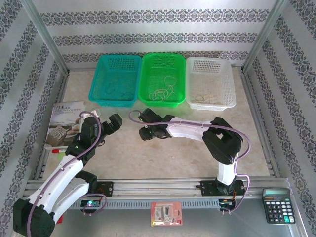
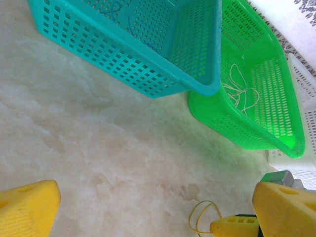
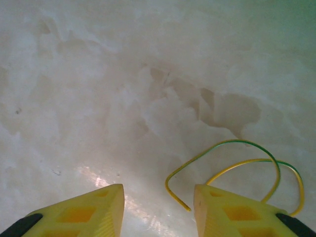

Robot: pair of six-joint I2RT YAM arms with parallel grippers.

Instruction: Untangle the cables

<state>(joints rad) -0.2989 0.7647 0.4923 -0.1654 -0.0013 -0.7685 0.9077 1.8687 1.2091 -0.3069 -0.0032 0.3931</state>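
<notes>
A thin yellow-green cable (image 3: pixel 236 141) lies looped on the pale table. One free end rests between my right gripper's (image 3: pixel 158 207) yellow fingers, close to the right one, and the loops pass behind that finger. The jaws stand apart and nothing is pinched. My right gripper (image 1: pixel 144 132) sits low over the table's middle. My left gripper (image 1: pixel 114 123) hovers wide open to its left with nothing between its fingers (image 2: pixel 29 207). The same cable (image 2: pixel 204 202) curls beside the right gripper's fingertip (image 2: pixel 234 227). More thin cables lie in the green basket (image 2: pixel 237 91), the teal basket (image 1: pixel 116 89) and the white basket (image 1: pixel 200 96).
Three baskets stand in a row at the back: teal (image 1: pixel 101 96), green (image 1: pixel 148 98) and white (image 1: pixel 229 103). A booklet (image 1: pixel 64 123) lies at the left. A calculator (image 1: pixel 279 205) and a small packet (image 1: pixel 166 213) sit at the near edge beyond the rail.
</notes>
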